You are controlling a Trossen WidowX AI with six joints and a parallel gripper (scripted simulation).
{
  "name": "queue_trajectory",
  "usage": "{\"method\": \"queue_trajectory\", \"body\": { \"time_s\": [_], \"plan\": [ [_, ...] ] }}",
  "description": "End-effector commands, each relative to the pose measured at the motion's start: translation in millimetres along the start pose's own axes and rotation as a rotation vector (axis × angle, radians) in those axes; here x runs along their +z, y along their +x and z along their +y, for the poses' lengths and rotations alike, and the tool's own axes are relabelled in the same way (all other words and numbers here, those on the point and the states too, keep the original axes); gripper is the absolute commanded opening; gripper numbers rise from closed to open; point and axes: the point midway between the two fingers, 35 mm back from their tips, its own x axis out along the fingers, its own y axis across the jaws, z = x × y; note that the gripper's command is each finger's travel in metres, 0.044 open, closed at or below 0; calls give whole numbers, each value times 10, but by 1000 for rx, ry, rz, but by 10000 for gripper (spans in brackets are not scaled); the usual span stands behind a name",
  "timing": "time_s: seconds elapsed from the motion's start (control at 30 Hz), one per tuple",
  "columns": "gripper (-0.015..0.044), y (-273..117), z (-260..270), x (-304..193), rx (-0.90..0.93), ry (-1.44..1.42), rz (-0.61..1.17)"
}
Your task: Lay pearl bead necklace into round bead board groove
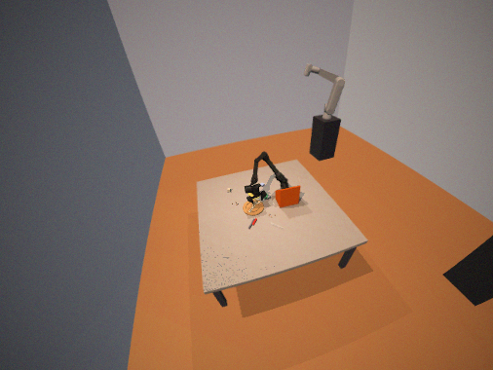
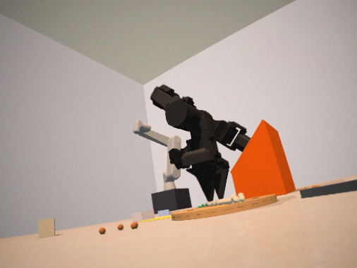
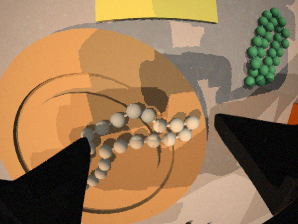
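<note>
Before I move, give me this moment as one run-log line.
gripper: open, above board | necklace: bunched on board, not laid around groove

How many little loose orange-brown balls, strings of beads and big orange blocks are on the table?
Loose orange-brown balls, seen at left in the exterior view: 3
Bead strings, one pearl and one green: 2
Big orange block: 1
Total: 6
</note>
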Motion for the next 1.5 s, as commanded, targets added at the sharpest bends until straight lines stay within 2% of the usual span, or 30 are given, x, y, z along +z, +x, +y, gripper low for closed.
{"method": "queue_trajectory", "body": {
  "time_s": [0.0,0.47,1.17,1.37,1.47],
  "plan": [
    [427,-13,5,4,-2,-66,0],
    [333,-319,112,150,0,-1430,1],
    [193,-323,113,152,0,-1447,1],
    [153,-158,111,153,0,-1447,1],
    [133,-241,135,171,5,-1433,-7]
  ]
}}
